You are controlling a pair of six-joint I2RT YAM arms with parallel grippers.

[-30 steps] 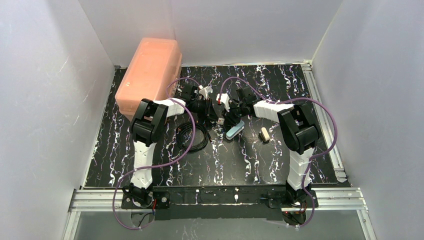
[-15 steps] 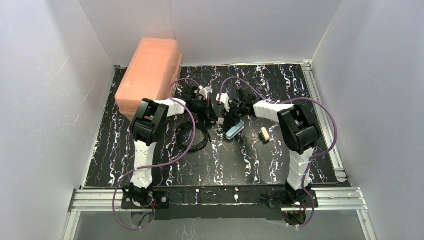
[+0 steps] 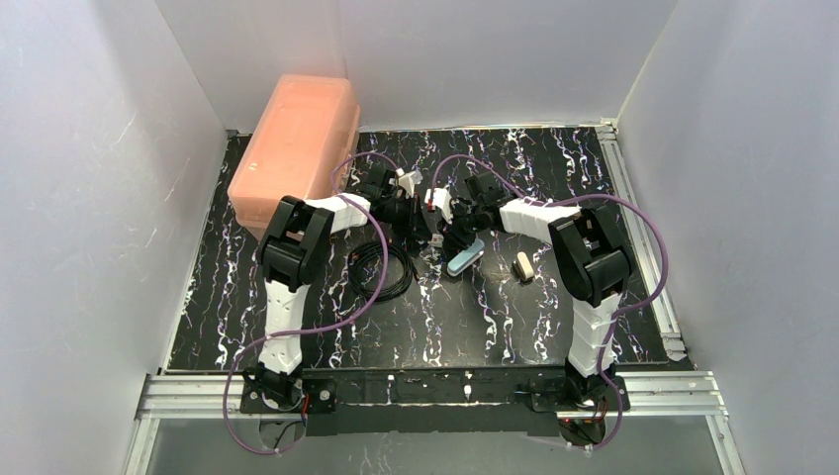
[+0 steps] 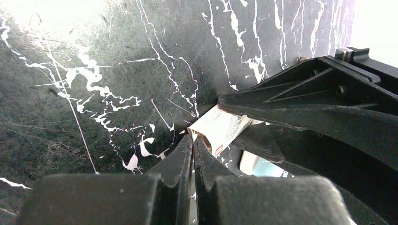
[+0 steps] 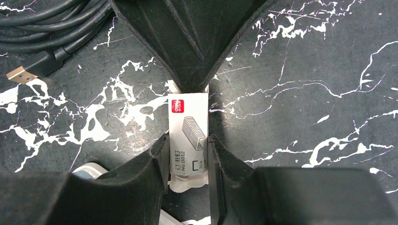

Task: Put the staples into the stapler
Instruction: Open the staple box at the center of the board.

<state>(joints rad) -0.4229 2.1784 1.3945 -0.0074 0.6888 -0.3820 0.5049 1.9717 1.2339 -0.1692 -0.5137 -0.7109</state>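
Observation:
My right gripper (image 5: 187,140) is shut on the sides of a small white staple box (image 5: 188,126) printed with a staple drawing, held just above the black marbled table (image 3: 514,327). The staples themselves are hidden inside it. My left gripper (image 4: 193,140) is shut, its tips meeting at the box's open far end (image 4: 220,127); I cannot tell whether they pinch anything. The light-blue stapler (image 3: 465,255) lies on the table just below both grippers. A corner of the stapler (image 5: 87,171) shows under the right fingers.
A coiled black cable (image 3: 381,267) with a USB plug (image 5: 23,72) lies left of the grippers. A small tan block (image 3: 524,264) sits right of the stapler. A large orange plastic case (image 3: 294,148) stands at the back left.
The left gripper's jaws have closed at the end of the staple box. The right gripper keeps its hold on the box, and both arms have barely moved.

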